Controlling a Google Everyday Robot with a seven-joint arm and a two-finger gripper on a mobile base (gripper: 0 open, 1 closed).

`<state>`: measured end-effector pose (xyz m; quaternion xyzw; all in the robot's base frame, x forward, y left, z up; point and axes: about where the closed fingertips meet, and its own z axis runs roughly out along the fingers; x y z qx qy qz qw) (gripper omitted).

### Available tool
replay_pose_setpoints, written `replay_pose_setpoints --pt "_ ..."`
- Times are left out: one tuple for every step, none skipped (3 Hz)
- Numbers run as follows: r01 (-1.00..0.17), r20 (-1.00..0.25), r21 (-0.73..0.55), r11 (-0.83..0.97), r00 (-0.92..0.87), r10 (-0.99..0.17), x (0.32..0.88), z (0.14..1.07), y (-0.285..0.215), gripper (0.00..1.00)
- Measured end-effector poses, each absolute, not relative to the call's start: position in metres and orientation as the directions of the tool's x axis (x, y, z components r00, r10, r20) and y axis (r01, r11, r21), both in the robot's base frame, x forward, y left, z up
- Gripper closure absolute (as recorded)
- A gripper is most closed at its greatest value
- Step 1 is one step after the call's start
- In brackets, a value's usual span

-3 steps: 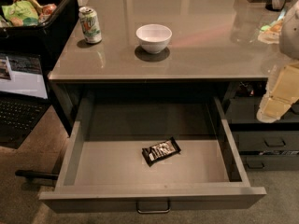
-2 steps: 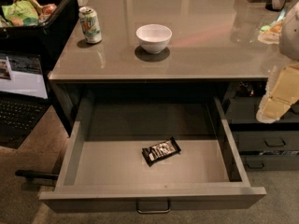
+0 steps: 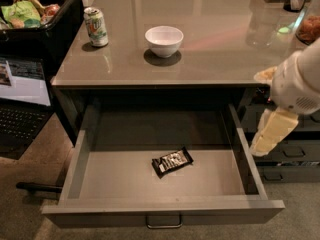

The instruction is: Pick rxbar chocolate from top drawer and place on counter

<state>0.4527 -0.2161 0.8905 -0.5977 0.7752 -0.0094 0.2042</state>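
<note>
The rxbar chocolate (image 3: 172,161), a flat black-wrapped bar with white print, lies on the grey floor of the open top drawer (image 3: 125,184), slightly right of its middle. The drawer is pulled fully out below the counter (image 3: 215,39), and its metal handle (image 3: 164,222) shows at the front. My gripper (image 3: 271,132) hangs at the right, outside the drawer's right wall and above its level, well apart from the bar. The white arm (image 3: 299,81) above it overlaps the counter's right front corner.
On the counter stand a white bowl (image 3: 164,40) and a green-and-white soda can (image 3: 96,27). A black bin of snacks (image 3: 35,14) sits at the left above a laptop (image 3: 20,104). Narrower dark drawers (image 3: 287,154) are at the right behind the gripper.
</note>
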Motion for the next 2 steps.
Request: replay_pose_setpoints --pt "-0.927 -0.355 -0.243 0.287 -0.190 -0.915 0.475 0.819 -0.211 0.00" --pt "-0.937 -0.436 -0.223 0.270 -0.152 -0.887 0.497 0.758 -0.195 0.00"
